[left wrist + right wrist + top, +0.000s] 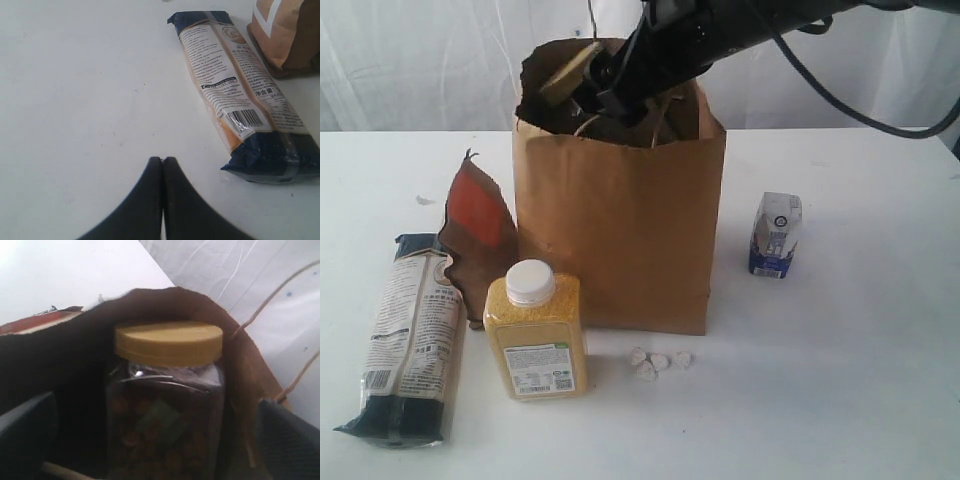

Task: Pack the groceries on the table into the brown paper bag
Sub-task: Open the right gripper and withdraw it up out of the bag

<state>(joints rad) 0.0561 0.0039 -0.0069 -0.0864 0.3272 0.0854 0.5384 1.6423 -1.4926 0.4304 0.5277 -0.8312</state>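
The brown paper bag (620,230) stands upright in the middle of the table (860,380). My right gripper (605,85) reaches into its mouth. It is open, its fingers (27,427) wide apart on either side of the gold-lidded clear jar (167,390), whose lid (568,72) shows tilted at the bag's rim. My left gripper (162,161) is shut and empty, low over bare table beside the long noodle packet (235,90). The yellow-grain bottle (533,330), brown-red pouch (478,235), blue-white carton (776,235) and tiny white lumps (658,362) stand around the bag. The can is out of view.
The noodle packet (410,335) lies at the front left with the pouch (285,35) leaning at its far end. The bag's twisted handles (280,300) rise next to the jar. A white curtain (420,60) closes the back.
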